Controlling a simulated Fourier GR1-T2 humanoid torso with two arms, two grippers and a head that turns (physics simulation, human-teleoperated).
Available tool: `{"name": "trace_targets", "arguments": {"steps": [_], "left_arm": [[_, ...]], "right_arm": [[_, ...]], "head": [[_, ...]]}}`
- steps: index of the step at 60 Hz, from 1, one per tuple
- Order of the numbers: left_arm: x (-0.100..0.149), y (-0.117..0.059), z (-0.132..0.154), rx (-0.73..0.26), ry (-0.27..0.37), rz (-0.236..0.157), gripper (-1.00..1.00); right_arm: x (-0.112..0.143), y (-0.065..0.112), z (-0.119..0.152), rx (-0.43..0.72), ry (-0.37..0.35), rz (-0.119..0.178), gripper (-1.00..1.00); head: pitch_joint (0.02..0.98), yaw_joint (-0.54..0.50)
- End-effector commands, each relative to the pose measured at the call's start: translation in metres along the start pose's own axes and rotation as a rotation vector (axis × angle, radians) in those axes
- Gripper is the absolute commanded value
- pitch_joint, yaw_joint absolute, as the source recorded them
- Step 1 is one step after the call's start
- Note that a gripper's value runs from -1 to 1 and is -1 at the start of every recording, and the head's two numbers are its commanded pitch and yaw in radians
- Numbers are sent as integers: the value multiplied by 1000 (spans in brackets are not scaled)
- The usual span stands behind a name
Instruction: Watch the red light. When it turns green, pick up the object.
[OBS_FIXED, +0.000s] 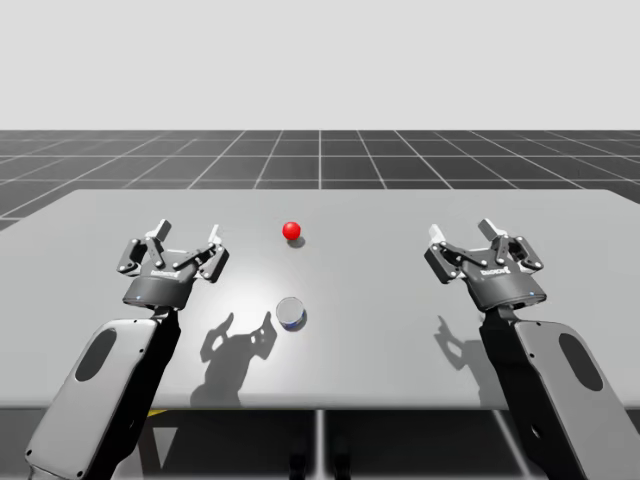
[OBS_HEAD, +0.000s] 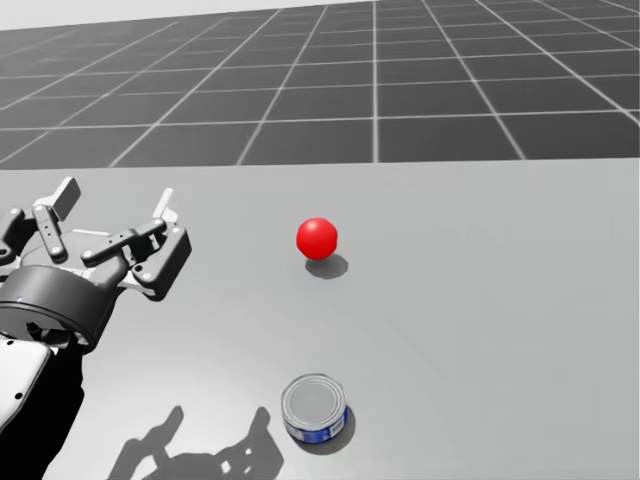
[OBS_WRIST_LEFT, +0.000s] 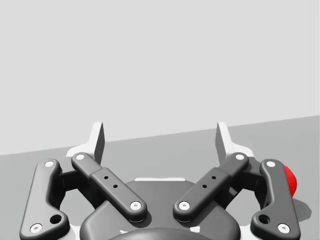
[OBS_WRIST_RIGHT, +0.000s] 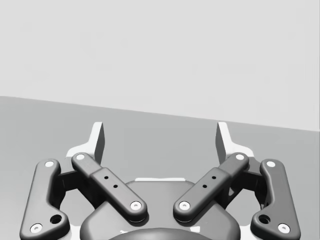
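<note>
A red ball-shaped light (OBS_FIXED: 291, 230) (OBS_HEAD: 316, 237) sits on the grey table (OBS_FIXED: 380, 300), towards the far middle. A short silver can with a blue side (OBS_FIXED: 291, 313) (OBS_HEAD: 314, 407) stands upright nearer me, in front of the light. My left gripper (OBS_FIXED: 185, 239) (OBS_HEAD: 115, 212) (OBS_WRIST_LEFT: 160, 140) hovers open left of both, nothing between its fingers; the red light (OBS_WRIST_LEFT: 290, 181) peeks out beside its right finger linkage. My right gripper (OBS_FIXED: 463, 233) (OBS_WRIST_RIGHT: 160, 140) hovers open at the right, well away from the can.
The grey table's (OBS_HEAD: 500, 300) far edge meets a dark gridded floor (OBS_FIXED: 320, 155). Its front edge runs just behind my forearms. Bare tabletop lies between the two grippers around the can and the light.
</note>
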Motion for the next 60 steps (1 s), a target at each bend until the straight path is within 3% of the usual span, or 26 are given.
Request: {"name": "trace_targets", "arguments": {"steps": [1,31,60], "left_arm": [[0,0,0,0,0,0,-1000],[0,0,0,-1,2,-2,-1000],[2,1,0,-3,2,-7,-1000]], "right_arm": [[0,0,0,0,-1,2,-1000],[0,0,1,-1,-2,9,-1000],[0,1,1,-8,2,12,-1000]], "head": [[603,118],[614,113],[869,131]]}}
